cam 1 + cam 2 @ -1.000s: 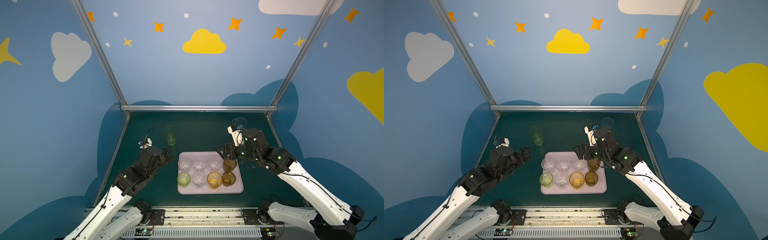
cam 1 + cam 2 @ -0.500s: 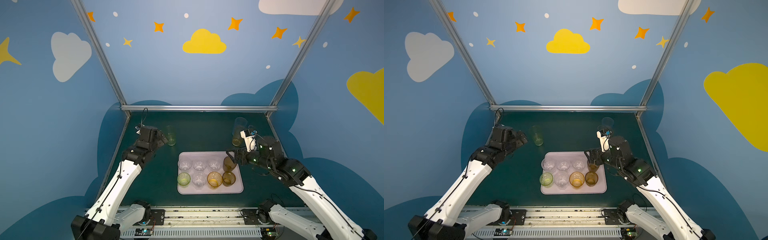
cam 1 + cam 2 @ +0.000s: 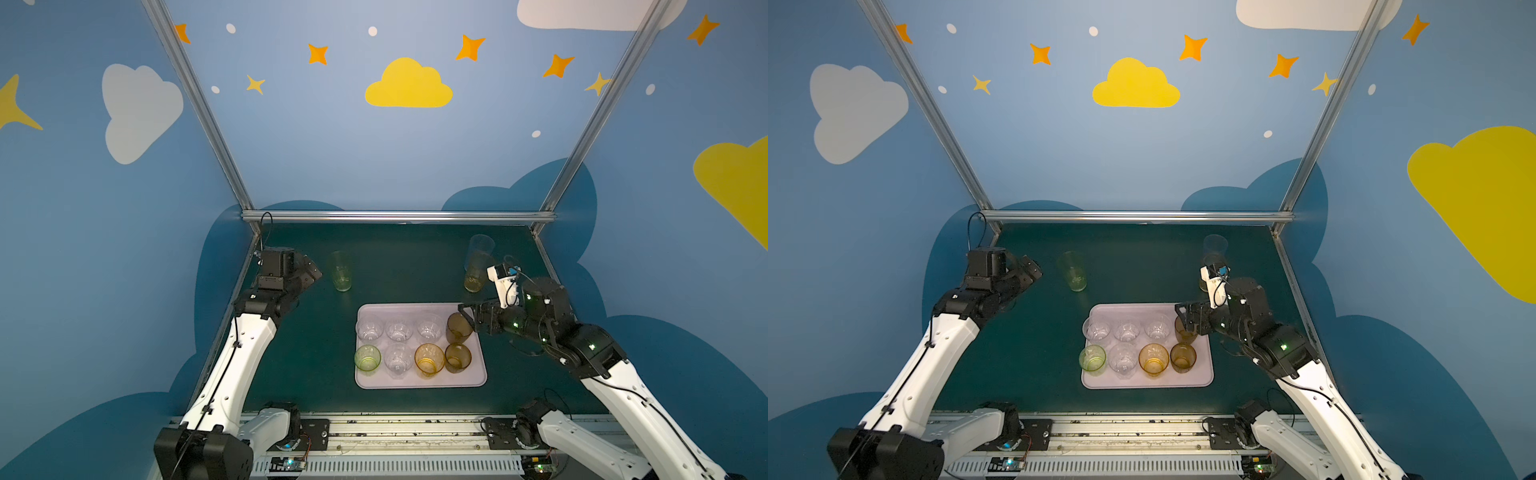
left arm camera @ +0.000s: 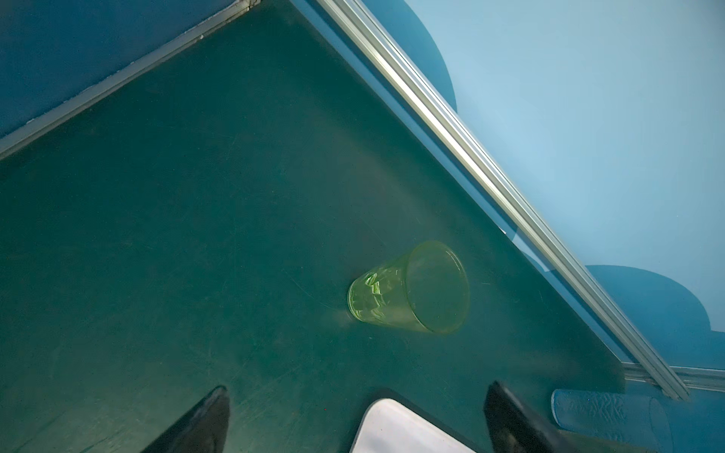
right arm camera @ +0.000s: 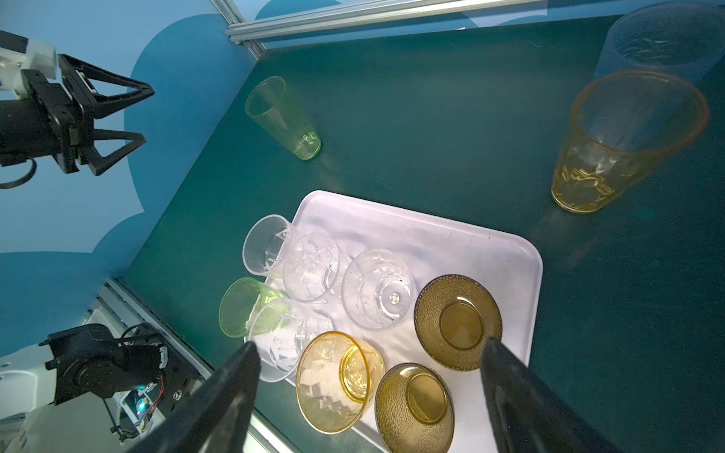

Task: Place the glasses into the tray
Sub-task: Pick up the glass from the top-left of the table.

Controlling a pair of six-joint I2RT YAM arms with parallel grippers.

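**Eight short glasses stand upright in your lilac-pink tray, and three tall ones are out on the green table.**

In both top views you see two rows of four in the tray. The far row has three clear faceted ones and a far brown glass. The near row runs green, clear, amber, brown. The tall green glass stands beyond the tray's far left corner. The tall amber glass and the pale blue glass stand together past the far right corner. Your left gripper is spread wide and empty, near the tall green glass but apart from it. Your right gripper is just as wide and grasps nothing. It hovers at the far brown glass, and you cannot tell whether a finger brushes it.
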